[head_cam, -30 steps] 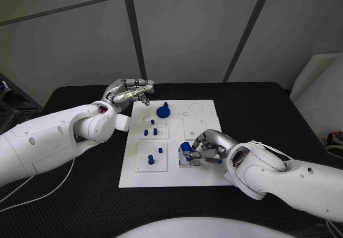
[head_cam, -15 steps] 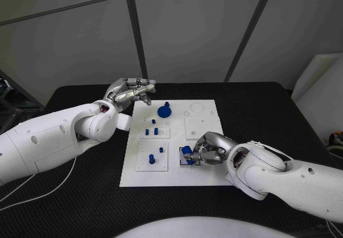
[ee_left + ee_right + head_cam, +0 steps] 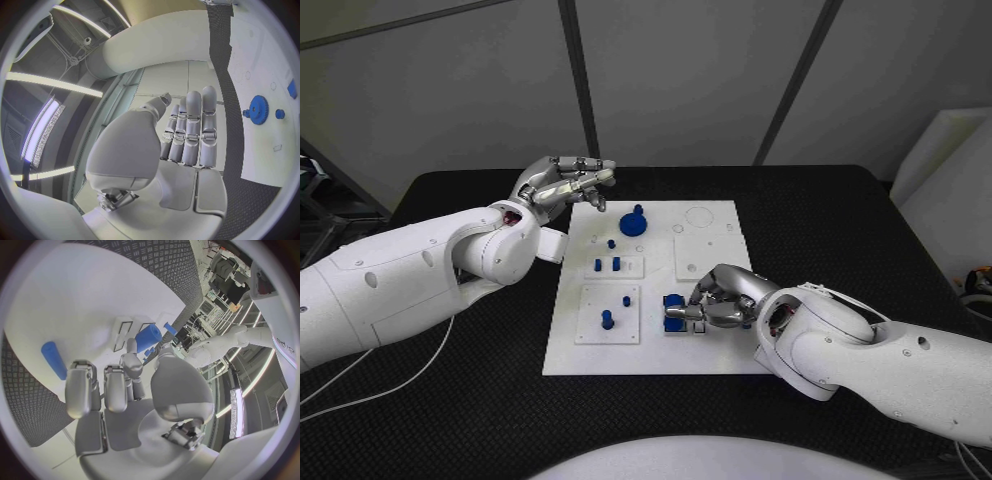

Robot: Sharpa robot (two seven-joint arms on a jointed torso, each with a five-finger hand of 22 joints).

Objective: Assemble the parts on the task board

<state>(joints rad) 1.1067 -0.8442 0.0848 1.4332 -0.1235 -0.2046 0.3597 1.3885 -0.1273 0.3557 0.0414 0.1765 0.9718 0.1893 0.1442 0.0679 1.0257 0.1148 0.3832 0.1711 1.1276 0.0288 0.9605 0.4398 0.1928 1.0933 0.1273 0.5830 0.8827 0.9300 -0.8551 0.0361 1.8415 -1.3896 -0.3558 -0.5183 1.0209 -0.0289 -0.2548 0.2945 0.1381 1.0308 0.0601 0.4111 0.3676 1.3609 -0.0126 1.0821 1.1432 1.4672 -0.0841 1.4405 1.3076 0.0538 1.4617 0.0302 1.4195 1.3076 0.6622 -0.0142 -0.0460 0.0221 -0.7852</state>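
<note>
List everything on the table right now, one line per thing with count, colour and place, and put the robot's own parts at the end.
Table: one, black, under everything.
Task board: one, white, middle of the table.
Gear-shaped part: one, blue, far end of the board, near the left hand.
Small pegs: two, blue, side by side on a raised plate at mid-board.
Upright pegs: two, blue, on the near-left plate.
Block part: one, blue, near middle of the board, at the right hand's fingertips.
Left hand: one, silver, raised over the board's far-left corner, holding nothing.
Right hand: one, silver, fingers curled around the block part; firm grip cannot be told.
</note>
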